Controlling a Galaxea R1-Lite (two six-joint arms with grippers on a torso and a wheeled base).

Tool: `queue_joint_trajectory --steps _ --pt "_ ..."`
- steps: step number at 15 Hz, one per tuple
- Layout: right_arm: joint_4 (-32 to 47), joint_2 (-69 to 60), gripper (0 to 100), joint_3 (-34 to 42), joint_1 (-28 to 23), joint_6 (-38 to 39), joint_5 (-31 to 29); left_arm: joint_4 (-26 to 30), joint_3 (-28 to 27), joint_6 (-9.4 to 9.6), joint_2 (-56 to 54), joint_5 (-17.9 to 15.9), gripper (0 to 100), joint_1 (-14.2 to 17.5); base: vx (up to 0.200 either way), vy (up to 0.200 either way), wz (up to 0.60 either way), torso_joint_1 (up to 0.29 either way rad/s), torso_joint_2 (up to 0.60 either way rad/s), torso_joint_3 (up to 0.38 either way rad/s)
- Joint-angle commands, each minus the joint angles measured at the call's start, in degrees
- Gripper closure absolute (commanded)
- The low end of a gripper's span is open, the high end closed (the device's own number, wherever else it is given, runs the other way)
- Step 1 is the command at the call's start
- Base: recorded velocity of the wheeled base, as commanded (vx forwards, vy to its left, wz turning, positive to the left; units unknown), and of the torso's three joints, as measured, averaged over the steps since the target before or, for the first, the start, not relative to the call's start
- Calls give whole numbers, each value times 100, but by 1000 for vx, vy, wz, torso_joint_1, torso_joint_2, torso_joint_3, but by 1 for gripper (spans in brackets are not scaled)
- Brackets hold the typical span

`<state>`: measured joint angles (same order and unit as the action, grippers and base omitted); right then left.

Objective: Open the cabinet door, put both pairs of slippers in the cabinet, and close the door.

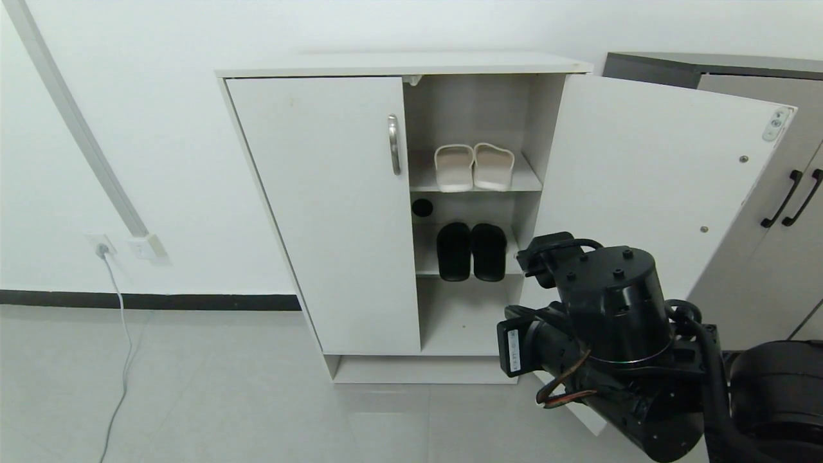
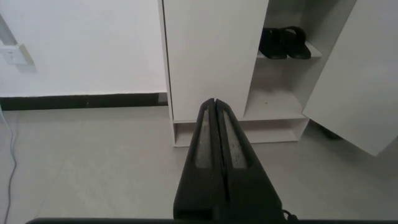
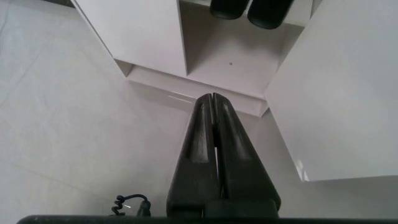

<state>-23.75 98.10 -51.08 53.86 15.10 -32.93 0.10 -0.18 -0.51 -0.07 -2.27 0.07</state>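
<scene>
The white slippers (image 1: 474,166) sat on the upper shelf and the black slippers (image 1: 471,251) on the shelf below, both inside the cabinet (image 1: 398,64). Its right door (image 1: 643,167) stood wide open, so only the closing looked left. The right gripper (image 3: 213,98), clenched and empty, hung low near that door. The left gripper (image 2: 214,102) was clenched and empty too. The next move likely called for getting behind the door's outer face and pushing it shut.

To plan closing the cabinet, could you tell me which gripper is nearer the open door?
Right. The right gripper sits low beside the open door, by the cabinet base. The left gripper hangs farther back, facing the closed left door.
</scene>
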Motion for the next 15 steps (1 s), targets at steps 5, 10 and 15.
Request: queue_joint_trajectory --steps 5,10,15 --pt "2 69 100 19 2 -43 -12 -1 1 -2 7 -2 100 1 0 0 0 2 -85 -100" --pt "2 78 100 19 2 -43 -12 -1 1 7 7 -2 100 1 0 0 0 31 -413 -369" --pt "2 87 100 10 -42 -43 -12 -1 1 -2 7 -2 100 1 0 0 0 119 -460 -347"
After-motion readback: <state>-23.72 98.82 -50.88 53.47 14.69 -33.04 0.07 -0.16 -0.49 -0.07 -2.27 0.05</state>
